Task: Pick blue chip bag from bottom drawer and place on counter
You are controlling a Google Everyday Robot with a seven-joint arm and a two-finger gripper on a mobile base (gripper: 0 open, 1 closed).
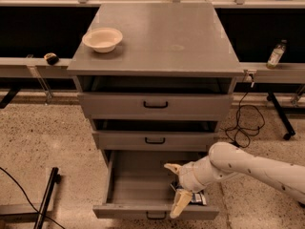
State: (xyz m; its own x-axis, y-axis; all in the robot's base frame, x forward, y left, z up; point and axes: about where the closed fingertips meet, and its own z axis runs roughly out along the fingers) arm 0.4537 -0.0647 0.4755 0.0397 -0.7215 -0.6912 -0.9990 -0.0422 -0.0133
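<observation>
One blue chip bag (197,198) lies in the bottom drawer (138,186) of three, beside the wide-open, empty gripper (177,187).

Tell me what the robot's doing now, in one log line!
tool: open, low in bottom drawer, beside blue chip bag | bag: in drawer, not lifted | counter: bowl, no bag

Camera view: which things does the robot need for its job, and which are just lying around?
Needed: dark blue foil chip bag, deep grey metal bottom drawer, flat grey counter, cream two-finger gripper, open in the drawer beside the bag.
Lying about: cream round bowl, small bottle, black cable.
</observation>
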